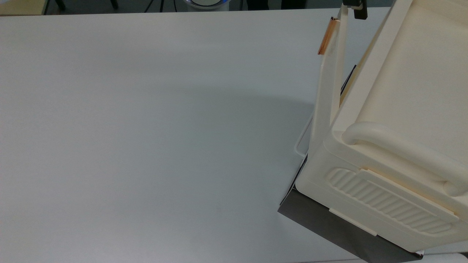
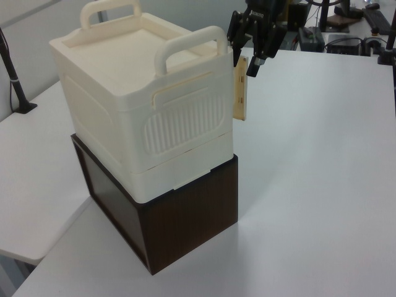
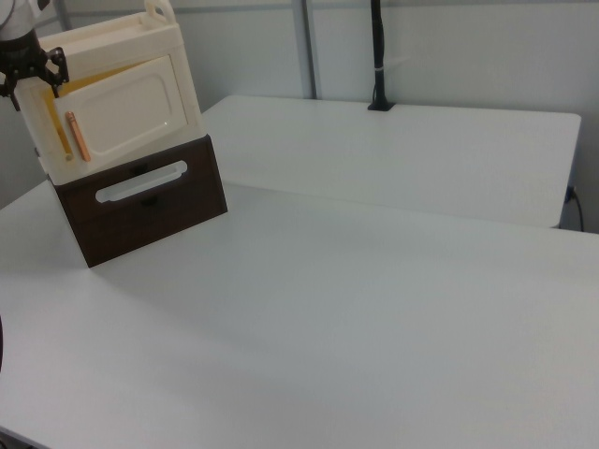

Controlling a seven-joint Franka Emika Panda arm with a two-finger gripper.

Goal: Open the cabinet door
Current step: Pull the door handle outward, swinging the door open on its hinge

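**Swinging the door wider from its free edge**

We have the gripper [image 2: 252, 48], fingers spread, straddling the top free corner of the cabinet door [image 3: 120, 108], already ajar on the cabinet [image 2: 133, 105]. We should hook behind the edge by the copper handle [image 1: 325, 36] and follow its arc. Open table [image 1: 146, 128] lies ahead.

I see a black tool [image 2: 249, 52]: two dark angular fingers [image 2: 257, 57] under a blocky black body. In the right view, a white wrist segment sits above it.
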